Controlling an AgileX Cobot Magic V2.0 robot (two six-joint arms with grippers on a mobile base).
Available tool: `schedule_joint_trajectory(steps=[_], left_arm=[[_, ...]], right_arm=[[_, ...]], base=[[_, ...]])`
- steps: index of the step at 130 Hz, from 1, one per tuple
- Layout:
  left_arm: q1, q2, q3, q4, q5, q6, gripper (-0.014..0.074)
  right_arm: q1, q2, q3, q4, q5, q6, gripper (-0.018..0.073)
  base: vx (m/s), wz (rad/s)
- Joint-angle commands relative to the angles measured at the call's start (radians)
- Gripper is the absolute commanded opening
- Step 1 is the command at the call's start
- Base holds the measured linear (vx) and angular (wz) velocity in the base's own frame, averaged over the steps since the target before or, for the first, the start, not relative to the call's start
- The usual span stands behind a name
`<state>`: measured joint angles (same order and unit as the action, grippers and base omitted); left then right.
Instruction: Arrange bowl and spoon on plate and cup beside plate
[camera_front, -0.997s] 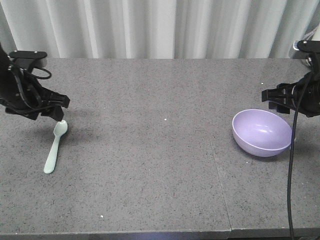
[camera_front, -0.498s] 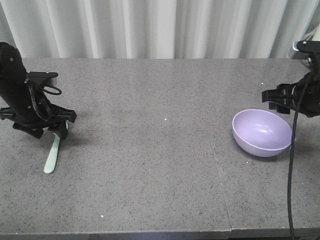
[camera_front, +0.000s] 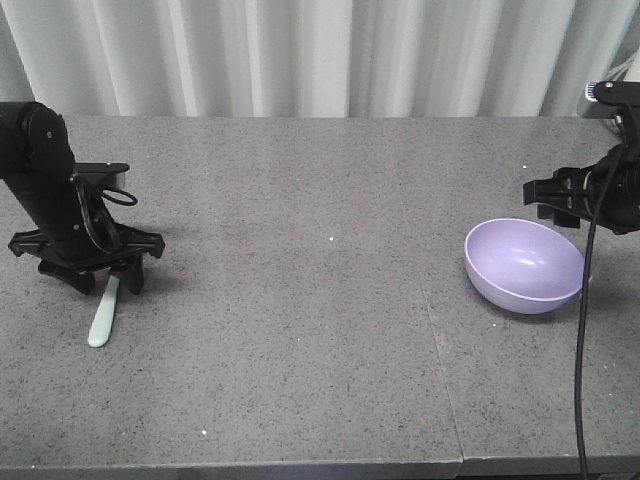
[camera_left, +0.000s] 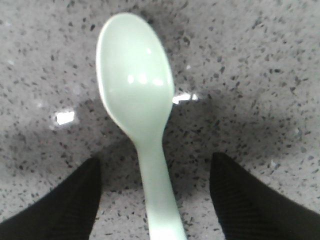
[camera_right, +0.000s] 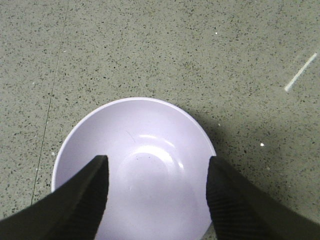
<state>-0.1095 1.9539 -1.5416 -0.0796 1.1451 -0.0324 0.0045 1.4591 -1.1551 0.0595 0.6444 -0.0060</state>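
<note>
The pale mint-green spoon (camera_front: 103, 317) lies flat on the grey table at the left, scoop pointing away from me (camera_left: 135, 85). My left gripper (camera_front: 96, 277) is down over it and open; its two black fingers straddle the handle (camera_left: 159, 200) with a gap on each side. The lavender bowl (camera_front: 524, 265) sits upright at the right. My right gripper (camera_front: 561, 200) hovers above the bowl (camera_right: 135, 170), open, with nothing held. Plate and cup are out of view.
The grey speckled table (camera_front: 320, 250) runs wide between the two arms. A seam (camera_front: 440, 350) crosses it right of centre. White curtains (camera_front: 320, 55) hang behind. A black cable (camera_front: 580, 340) drops from the right arm past the bowl.
My left arm has swung forward and lowered onto the spoon, now covering its scoop in the front view. Bowl and right arm have stayed put.
</note>
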Motion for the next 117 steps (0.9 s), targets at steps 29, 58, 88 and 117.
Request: schedule_joint_trajectory(steps=[29,58,88,117], left_arm=[[-0.005,-0.037,-0.026,-0.002,0.012,-0.020,0.0459],[-0.015,-0.037,-0.026,0.061,0.011,-0.041,0.0460],[-0.035,-0.037,-0.026,0.080,-0.019,-0.055,0.0460],[-0.039,-0.021,-0.026,0.080,-0.006,-0.073,0.0460]], right_arm=[[-0.004,-0.029,-0.033,-0.004,-0.070,-0.011,0.0433],[-0.004,-0.029,-0.033,-0.004,-0.073,-0.011,0.0433],[-0.004,-0.029,-0.033,-0.003,-0.077,-0.011,0.0433],[-0.004,-0.029,-0.033,-0.002,-0.077,-0.011,0.0433]], base=[[0.00,0.00],[0.00,0.00],[0.00,0.00],[0.00,0.00]])
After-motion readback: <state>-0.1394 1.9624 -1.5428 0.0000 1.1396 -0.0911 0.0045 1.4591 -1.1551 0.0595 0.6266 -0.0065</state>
